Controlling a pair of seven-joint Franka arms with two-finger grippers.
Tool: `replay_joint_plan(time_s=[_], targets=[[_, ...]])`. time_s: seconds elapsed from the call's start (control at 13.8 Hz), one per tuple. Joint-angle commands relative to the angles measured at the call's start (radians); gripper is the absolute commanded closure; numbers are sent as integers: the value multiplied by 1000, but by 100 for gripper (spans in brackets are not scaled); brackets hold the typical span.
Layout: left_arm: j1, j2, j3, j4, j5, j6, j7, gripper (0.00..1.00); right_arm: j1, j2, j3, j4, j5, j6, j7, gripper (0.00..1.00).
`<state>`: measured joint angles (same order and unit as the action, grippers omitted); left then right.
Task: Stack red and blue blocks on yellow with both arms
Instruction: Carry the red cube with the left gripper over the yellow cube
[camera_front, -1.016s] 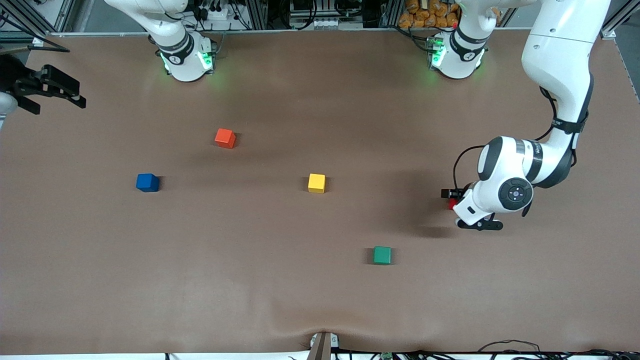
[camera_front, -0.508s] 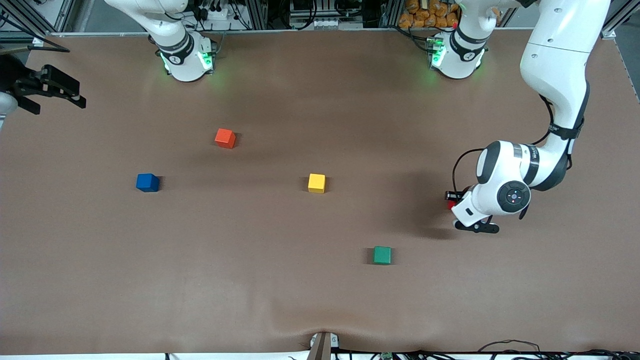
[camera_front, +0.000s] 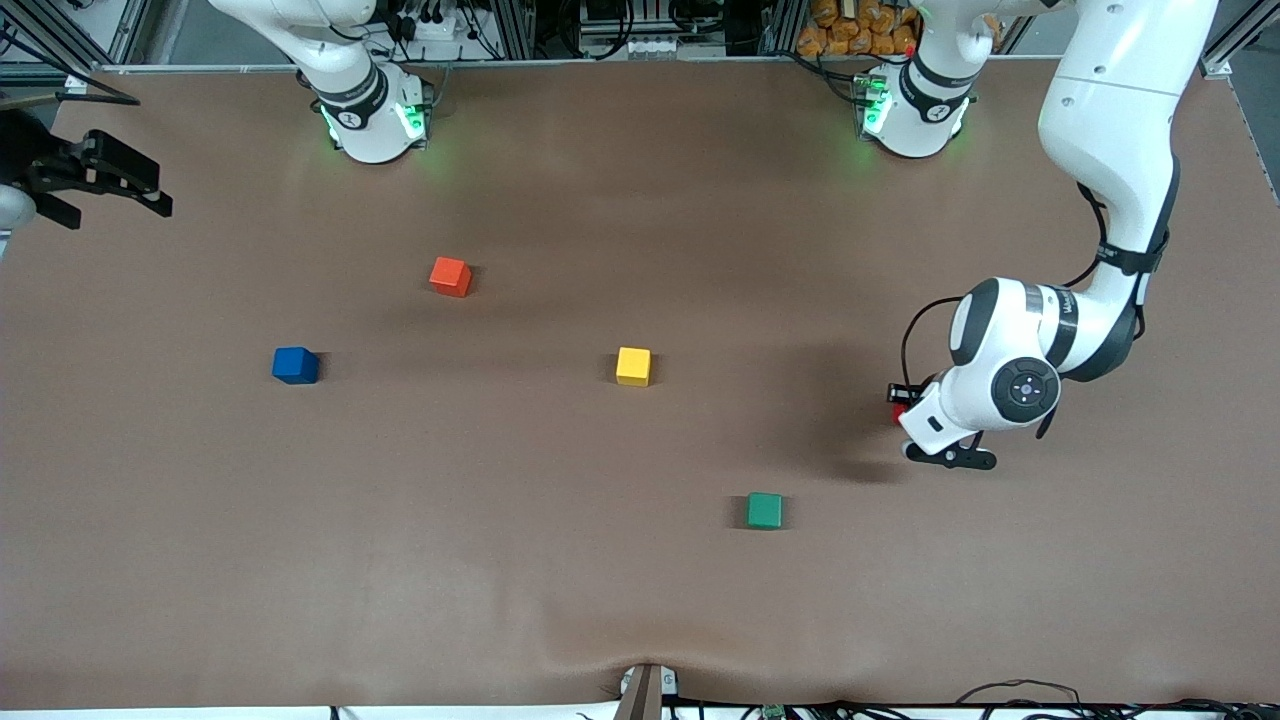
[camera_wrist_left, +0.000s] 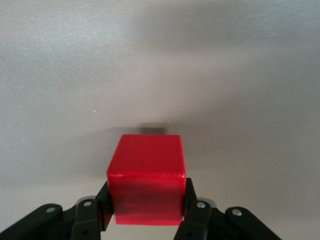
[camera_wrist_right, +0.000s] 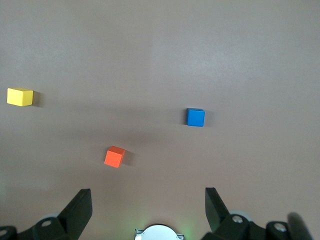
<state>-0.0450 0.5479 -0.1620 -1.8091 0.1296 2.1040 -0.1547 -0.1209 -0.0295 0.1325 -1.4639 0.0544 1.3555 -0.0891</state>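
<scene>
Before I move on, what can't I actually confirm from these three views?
- Red block: in the front view only a sliver shows; the left arm's wrist covers the rest.
- Left gripper: in the left wrist view its fingers are shut on the block, but whether the block has left the table is unclear.
- Right gripper: open over the table edge at the right arm's end; the frame edge cuts the arm behind it off.
- Green block: seen only from the front.

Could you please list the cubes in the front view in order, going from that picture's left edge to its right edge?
blue cube → orange-red cube → yellow cube → green cube → red cube, gripped by the left gripper.
</scene>
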Motion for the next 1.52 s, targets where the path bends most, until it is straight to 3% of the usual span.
replay_joint_plan(time_s=[0.0, 0.36, 1.02, 1.45], targets=[[-12, -43, -59, 16, -4, -85, -141, 100, -23, 7, 13, 16, 12, -10, 5, 0], [-45, -29, -175, 94, -171, -110, -464, 100, -23, 7, 13, 16, 12, -12, 5, 0], [-311, 144, -180, 329, -278, -94, -1095, 100, -22, 7, 13, 16, 12, -10, 6, 0], [-388, 168, -177, 335, -280, 17, -1434, 100, -22, 7, 13, 16, 12, -10, 6, 0]])
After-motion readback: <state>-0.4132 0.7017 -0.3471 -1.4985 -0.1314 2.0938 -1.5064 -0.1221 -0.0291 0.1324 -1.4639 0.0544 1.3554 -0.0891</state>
